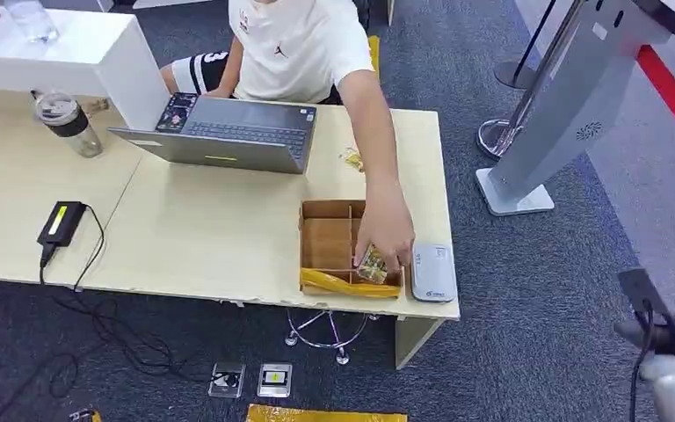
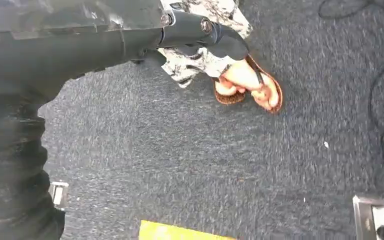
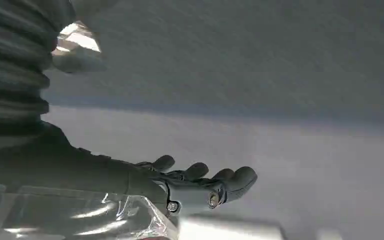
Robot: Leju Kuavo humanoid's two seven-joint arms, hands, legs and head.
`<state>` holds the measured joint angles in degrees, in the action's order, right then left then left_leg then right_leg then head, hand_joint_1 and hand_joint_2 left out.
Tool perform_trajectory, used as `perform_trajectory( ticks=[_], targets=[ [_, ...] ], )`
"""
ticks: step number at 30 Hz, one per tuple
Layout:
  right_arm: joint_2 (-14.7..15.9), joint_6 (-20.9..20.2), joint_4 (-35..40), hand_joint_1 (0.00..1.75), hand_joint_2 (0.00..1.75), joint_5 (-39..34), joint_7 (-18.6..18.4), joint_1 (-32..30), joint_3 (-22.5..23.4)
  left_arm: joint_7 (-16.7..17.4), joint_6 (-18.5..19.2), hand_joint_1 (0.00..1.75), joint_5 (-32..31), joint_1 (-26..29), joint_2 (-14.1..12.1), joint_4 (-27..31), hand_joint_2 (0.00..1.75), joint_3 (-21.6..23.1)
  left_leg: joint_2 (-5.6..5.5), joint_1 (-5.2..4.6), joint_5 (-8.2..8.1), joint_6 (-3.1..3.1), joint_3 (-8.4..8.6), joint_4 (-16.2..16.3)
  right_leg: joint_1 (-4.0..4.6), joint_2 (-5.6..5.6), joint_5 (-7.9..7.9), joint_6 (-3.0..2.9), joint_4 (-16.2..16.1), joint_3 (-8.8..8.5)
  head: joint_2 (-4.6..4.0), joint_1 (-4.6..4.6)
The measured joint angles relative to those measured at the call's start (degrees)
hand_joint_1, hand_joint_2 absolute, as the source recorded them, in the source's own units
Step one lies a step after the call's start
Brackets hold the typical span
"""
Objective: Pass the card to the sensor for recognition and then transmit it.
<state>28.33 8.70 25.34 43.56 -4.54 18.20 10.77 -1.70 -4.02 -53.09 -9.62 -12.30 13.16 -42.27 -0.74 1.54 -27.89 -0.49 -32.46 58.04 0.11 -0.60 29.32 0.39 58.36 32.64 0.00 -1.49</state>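
Left robot hand point(image 2: 200, 37): over carpet, fingers' state unclear. Card point(image 1: 372, 265): in cardboard box point(image 1: 325, 242) on table point(image 1: 211, 237), under person's hand point(image 1: 387, 230); white sensor point(image 1: 433, 272) just beside box. Right robot hand point(image 3: 200, 187): fingers apart, empty.

Head view: high, looking forward and down over the tabletop point(image 1: 211, 237) and the dark carpet point(image 1: 536, 290) around it, mid range; a person sits across the far side. Left wrist view: close behind the left hand point(image 2: 200, 30), facing down at the carpet point(image 2: 190, 160), near the floor; a sandalled foot point(image 2: 252, 82) lies beyond the hand. Right wrist view: close behind the right hand point(image 3: 200, 187), looking out over blurred grey floor point(image 3: 260, 75). Shared: carpet shows in head and left wrist views, with a yellow sheet point(image 1: 325, 413) on it point(image 2: 180, 231).
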Motion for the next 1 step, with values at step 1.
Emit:
perform_trajectory(
  ticks=[1],
  targets=[
    [-1.05,-4.87,-1.46,0.00,1.75,0.90,-1.05,-2.21,0.44,0.00,0.86,0.00,-0.97,0.05,-0.31,-0.02,1.75,0.06,-0.02,0.05,-0.06,-0.09,-0.01,0.00,0.06,-0.01,0.01,-0.01,0.01,-0.01,0.00,0.00]
  ],
)
